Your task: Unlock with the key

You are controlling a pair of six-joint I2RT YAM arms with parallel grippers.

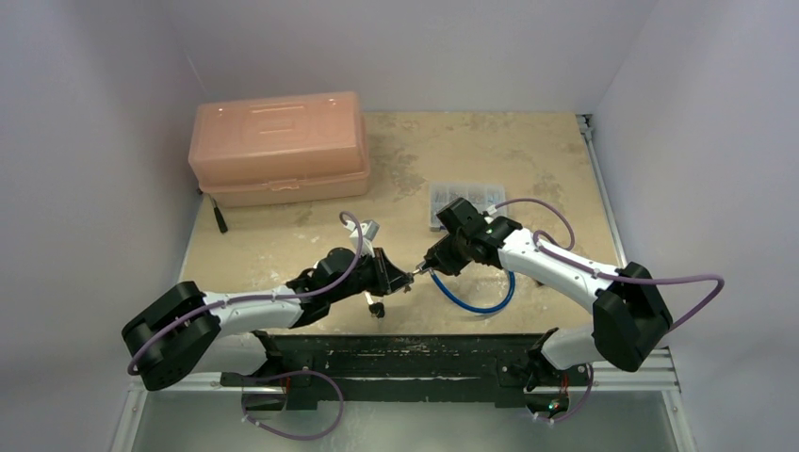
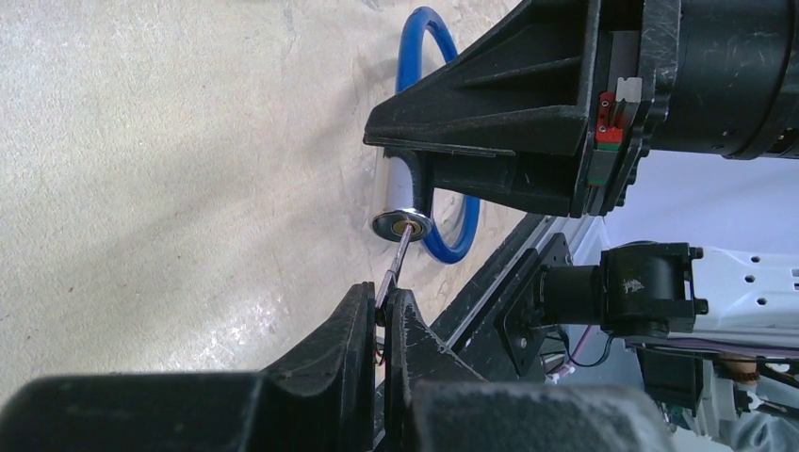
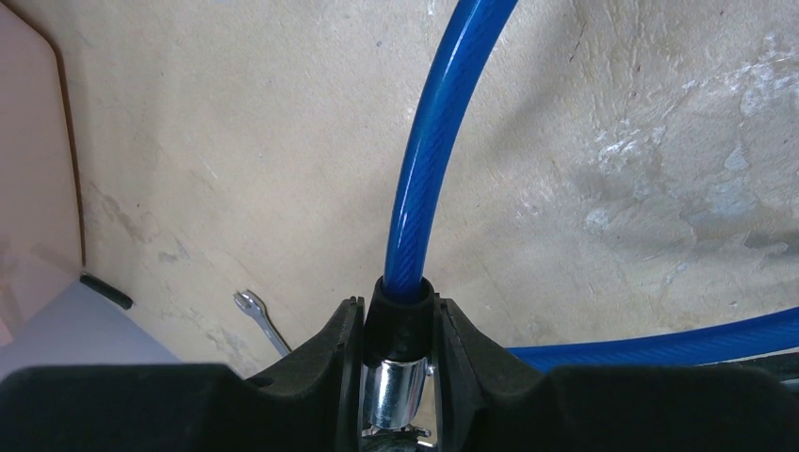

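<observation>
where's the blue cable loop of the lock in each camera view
Top external: the blue plastic-coated cable loop sits low at centre, just right of where the two arms meet.
Left wrist: top centre, curving down behind the right arm's fingers.
Right wrist: rises from between the fingers to the top edge.
Shared landmark: the silver metal lock barrel, clear in both wrist views.

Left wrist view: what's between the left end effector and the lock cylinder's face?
Only the key, its bare shaft running from the shut left end effector into the lock cylinder keyhole. Nothing else sits in that gap in the left wrist view.
</observation>
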